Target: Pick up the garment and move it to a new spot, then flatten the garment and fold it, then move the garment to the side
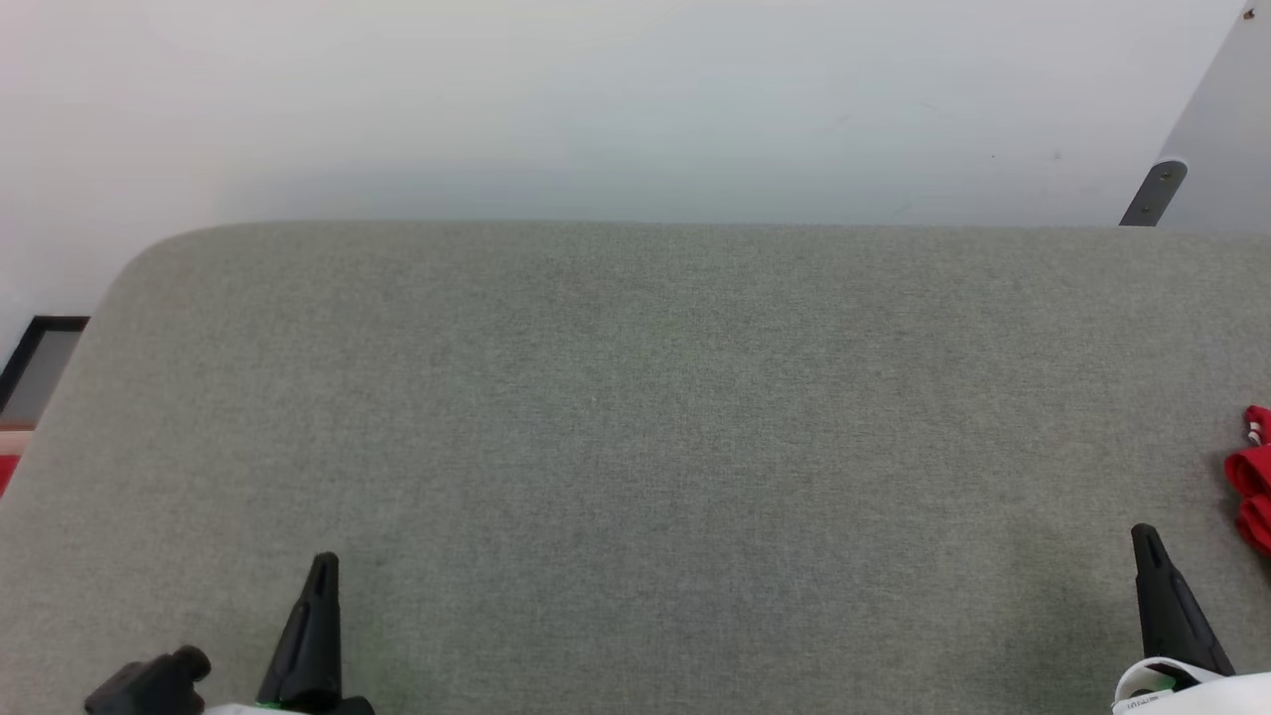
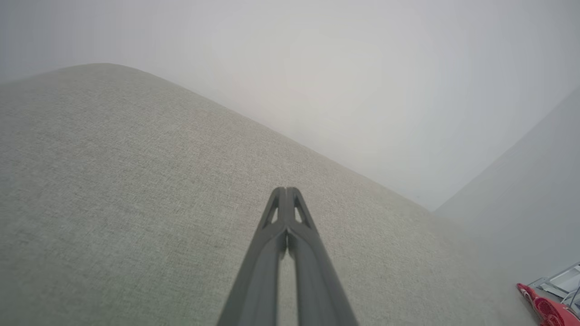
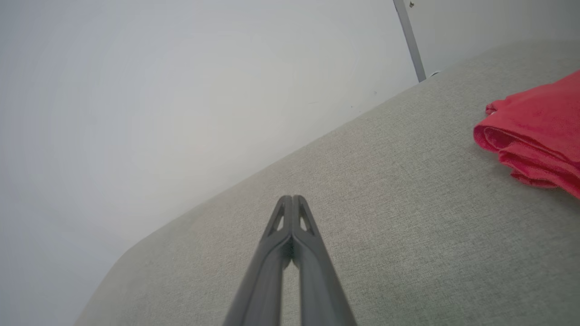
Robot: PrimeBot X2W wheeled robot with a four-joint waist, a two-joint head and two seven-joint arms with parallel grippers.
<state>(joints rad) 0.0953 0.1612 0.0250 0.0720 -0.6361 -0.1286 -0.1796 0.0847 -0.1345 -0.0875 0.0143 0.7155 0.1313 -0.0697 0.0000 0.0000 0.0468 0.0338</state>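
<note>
The 2 fingers of the left gripper (image 1: 320, 586) are pressed together with nothing between them, and their tip is well above the grey fabric surface (image 1: 635, 397), near its front left part. The 2 fingers of the right gripper (image 1: 1150, 544) are together in the same way and also hold nothing, near the front right part. The garment (image 1: 1253, 477) lies on the surface at the far right, just beyond the right gripper and apart from it. In the right wrist view it is a folded red bundle (image 3: 539, 131) in several layers, with a rounded fold turned toward the middle of the surface. Its long axis I cannot tell, because the picture edge cuts it. Between the 2 grippers the surface is wide and flat, with a rounded far left corner and a straight far edge against a pale wall (image 1: 596, 99). A metal bracket (image 1: 1152, 194) stands behind the far right edge, and a dark frame (image 1: 40, 348) is beside the left edge.
</note>
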